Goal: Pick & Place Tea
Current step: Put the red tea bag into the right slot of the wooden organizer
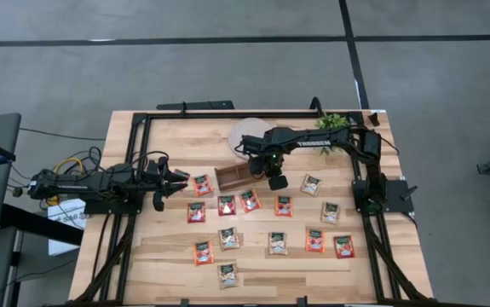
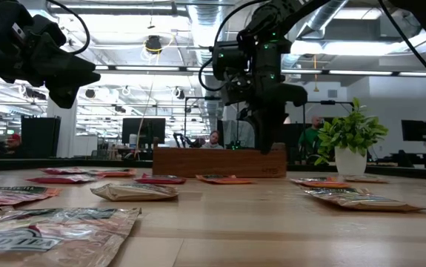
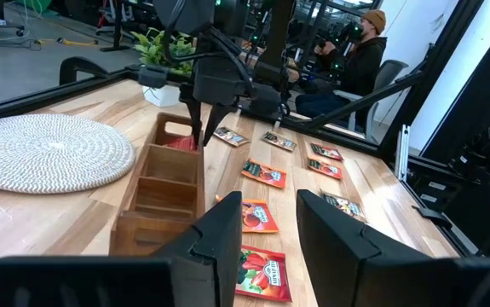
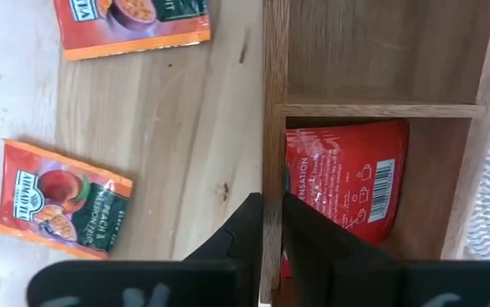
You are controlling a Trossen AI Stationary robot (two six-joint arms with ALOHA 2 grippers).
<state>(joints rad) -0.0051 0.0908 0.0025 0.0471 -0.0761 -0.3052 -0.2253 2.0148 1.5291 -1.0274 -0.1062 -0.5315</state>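
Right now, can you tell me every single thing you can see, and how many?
Red-orange tea sachets: eight, loose on the table.
Tan tea sachets: five, loose on the table.
Sachet in tray: one, red, end compartment.
Wooden tray: one, brown, mid-table.
Woven mat: one, white, behind the tray.
Potted plant: one, green, back right.
People: a few, beyond the table.
Left gripper: dark, open, empty, left of the sachets.
Right gripper: dark, over the tray's filled end.
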